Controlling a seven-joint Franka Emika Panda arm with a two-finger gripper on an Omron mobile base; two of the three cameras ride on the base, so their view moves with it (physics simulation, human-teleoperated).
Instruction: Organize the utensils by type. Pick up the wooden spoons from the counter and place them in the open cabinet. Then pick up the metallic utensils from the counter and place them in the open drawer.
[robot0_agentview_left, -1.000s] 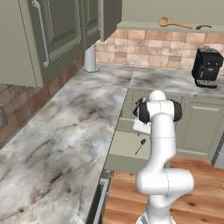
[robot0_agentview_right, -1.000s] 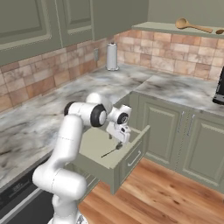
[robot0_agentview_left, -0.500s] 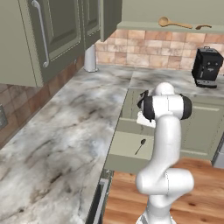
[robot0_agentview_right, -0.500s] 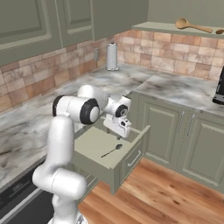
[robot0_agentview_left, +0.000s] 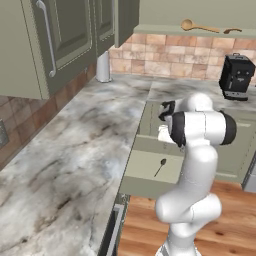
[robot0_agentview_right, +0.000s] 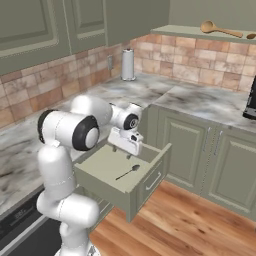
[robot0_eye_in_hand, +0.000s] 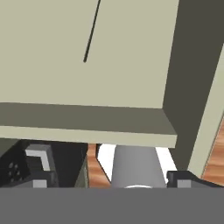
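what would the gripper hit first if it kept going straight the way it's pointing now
Most likely the pale bottom of the open drawer. The open, empty gripper hangs over the drawer's back part, pointing down into it. The metal spoon lies nearer the front, seemingly off that line, though depth is hard to judge.

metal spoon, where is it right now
The metal spoon lies flat on the pale bottom of the open drawer, near its front in the right base view, just below the open claw, which holds nothing.

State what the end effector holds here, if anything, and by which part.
Nothing is held: the end effector is open above the drawer, where the metal spoon lies.
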